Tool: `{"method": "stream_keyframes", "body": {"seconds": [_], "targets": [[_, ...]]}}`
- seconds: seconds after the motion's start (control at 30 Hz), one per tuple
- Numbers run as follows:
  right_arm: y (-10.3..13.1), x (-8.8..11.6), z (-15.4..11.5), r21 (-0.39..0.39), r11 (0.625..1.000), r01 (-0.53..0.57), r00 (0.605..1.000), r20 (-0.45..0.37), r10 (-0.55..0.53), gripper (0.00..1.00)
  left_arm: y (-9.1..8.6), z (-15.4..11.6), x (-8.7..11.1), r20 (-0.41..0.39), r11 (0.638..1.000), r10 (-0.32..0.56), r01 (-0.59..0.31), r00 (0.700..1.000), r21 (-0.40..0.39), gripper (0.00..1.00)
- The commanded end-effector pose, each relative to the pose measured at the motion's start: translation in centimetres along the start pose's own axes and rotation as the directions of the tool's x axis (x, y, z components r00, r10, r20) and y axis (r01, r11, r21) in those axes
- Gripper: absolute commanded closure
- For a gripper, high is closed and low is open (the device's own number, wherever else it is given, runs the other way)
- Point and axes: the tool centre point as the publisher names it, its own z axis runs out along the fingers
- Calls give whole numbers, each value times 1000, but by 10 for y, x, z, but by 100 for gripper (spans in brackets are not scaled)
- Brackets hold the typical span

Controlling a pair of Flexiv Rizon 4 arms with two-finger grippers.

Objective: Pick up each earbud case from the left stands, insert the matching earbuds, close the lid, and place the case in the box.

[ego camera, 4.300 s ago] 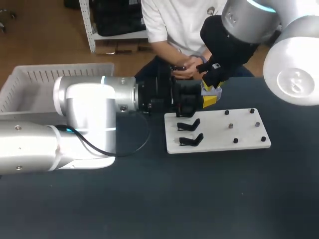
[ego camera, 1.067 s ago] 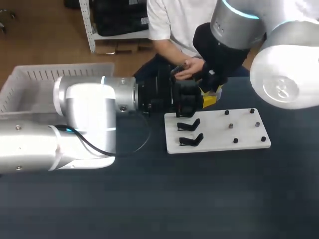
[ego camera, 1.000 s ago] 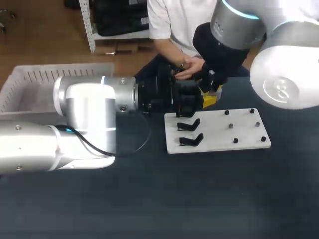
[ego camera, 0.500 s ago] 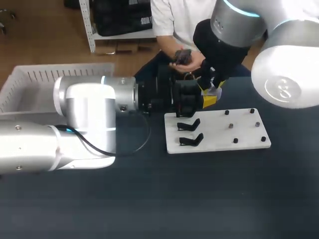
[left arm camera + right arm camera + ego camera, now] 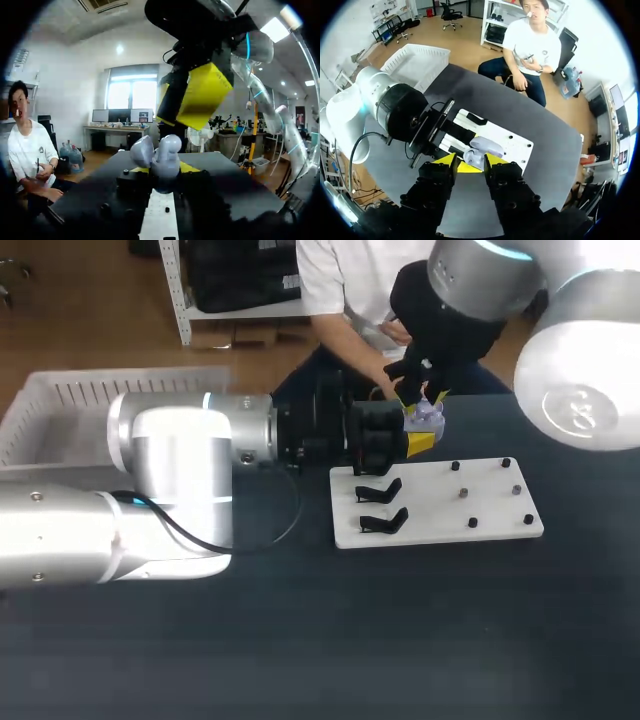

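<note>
A lavender earbud case (image 5: 426, 418) is held above the table's far side, just behind the white stand board (image 5: 450, 530). My left gripper (image 5: 412, 437) comes in level from the left and is shut on the case. In the left wrist view the case (image 5: 160, 155) sits between my yellow tips, its lid apparently raised. My right gripper (image 5: 418, 395) hangs straight above it, fingers apart. In the right wrist view the case (image 5: 482, 147) lies just beyond my right gripper (image 5: 470, 162), and I see nothing between its fingers. My right arm's yellow fingertip (image 5: 197, 95) looms over the case in the left wrist view.
Two black stands (image 5: 380, 490) (image 5: 385, 522) stand bare at the board's left end, with several small pegs (image 5: 463, 493) on its right half. A white basket (image 5: 60, 405) sits at the far left. A person sits behind the far edge.
The person's hands have shifted, still beyond the far edge. My right gripper has opened a little over the case. My left arm has not moved.
</note>
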Motion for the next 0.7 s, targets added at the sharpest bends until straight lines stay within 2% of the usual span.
{"method": "stream_keyframes", "body": {"seconds": [0.03,0.17,0.27,0.5,0.7], "targets": [[3,14,-8,-2,1000,-3,1000,5,3,77,-2,0,1,6,1000,4,-4,1000,-7,100],[8,21,-4,-17,1000,-2,1000,-18,2,79,-2,0,1,6,1000,4,-4,1000,-7,100],[9,24,2,-19,1000,-5,999,-35,4,76,-2,0,1,6,1000,4,-4,1000,-7,100],[8,20,10,-22,1000,-9,999,-49,8,79,-2,0,1,6,1000,4,-4,1000,-7,100],[8,15,13,-26,1000,-6,999,-52,5,78,-2,0,1,6,1000,4,-4,1000,-7,100]]}}
